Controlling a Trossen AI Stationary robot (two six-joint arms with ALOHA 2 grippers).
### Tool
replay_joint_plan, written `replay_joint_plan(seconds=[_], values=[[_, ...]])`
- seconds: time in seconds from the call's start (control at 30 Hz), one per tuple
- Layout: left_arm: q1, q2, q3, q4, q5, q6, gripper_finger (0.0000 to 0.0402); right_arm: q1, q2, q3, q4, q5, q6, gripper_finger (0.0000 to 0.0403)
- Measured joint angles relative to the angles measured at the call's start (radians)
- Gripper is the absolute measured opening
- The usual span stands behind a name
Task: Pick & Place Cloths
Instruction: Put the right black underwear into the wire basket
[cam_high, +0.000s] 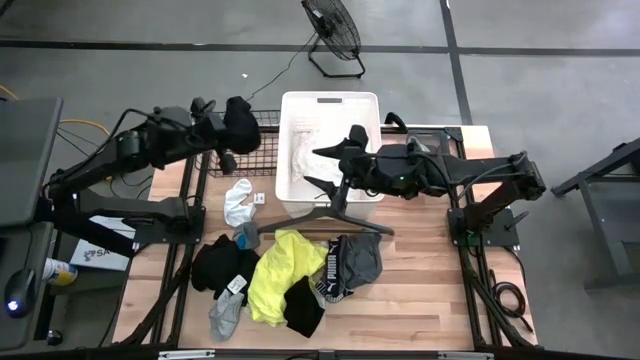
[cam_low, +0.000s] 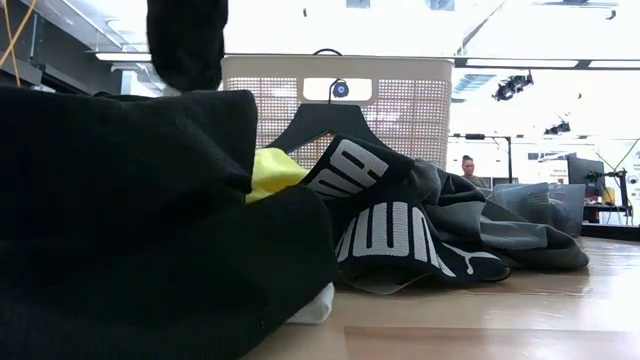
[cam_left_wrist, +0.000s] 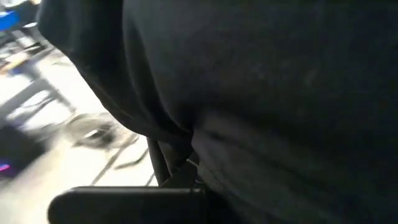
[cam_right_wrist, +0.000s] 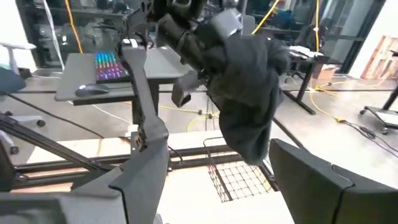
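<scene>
My left gripper (cam_high: 228, 128) is shut on a black cloth (cam_high: 241, 124) and holds it up left of the white basket (cam_high: 368, 105), above a wire rack; the same cloth (cam_right_wrist: 249, 106) hangs in the right wrist view. My right gripper (cam_high: 326, 167) stands open over the basket, nothing between its fingers (cam_right_wrist: 140, 186). A white lacy cloth (cam_high: 303, 150) lies inside the basket. On the table lie a white cloth (cam_high: 238, 203), a black one (cam_high: 220, 265), a neon yellow one (cam_high: 278, 275) and a grey-black one (cam_high: 358, 258). My left gripper holds the black cloth by its bunched upper part (cam_right_wrist: 227, 46), coming nearly level from the table's left. The fabric covers the fingertips, so I cannot tell whether it has one layer or several. The cloth hangs slack below the fingers (cam_low: 185, 40), clear of the table.
A dark grey hanger (cam_high: 335, 215) lies in front of the basket, its hook toward the basket. A wire rack (cam_high: 262, 135) sits at the far edge left of the basket. Another black cloth (cam_high: 305, 305) and a small grey one (cam_high: 225, 318) lie near the front edge.
</scene>
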Motion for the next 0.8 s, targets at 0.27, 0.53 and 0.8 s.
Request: replay_joint_plan(seconds=[0.27, 0.53, 0.8], values=[[0.0, 0.084, 0.0, -0.138, -0.212, 0.085, 0.0005, 0.0, 0.0, 0.0, -0.015, 0.013, 0.0, 0.0271], [0.119, 0.201, -0.001, -0.22, -0.258, 0.135, 0.0005, 0.0, 0.001, 0.0, -0.047, 0.013, 0.016, 0.027], [0.426, 0.278, -0.001, -0.234, 0.031, 0.216, 0.0005, 0.0, 0.002, 0.0, -0.094, 0.014, 0.035, 0.027]])
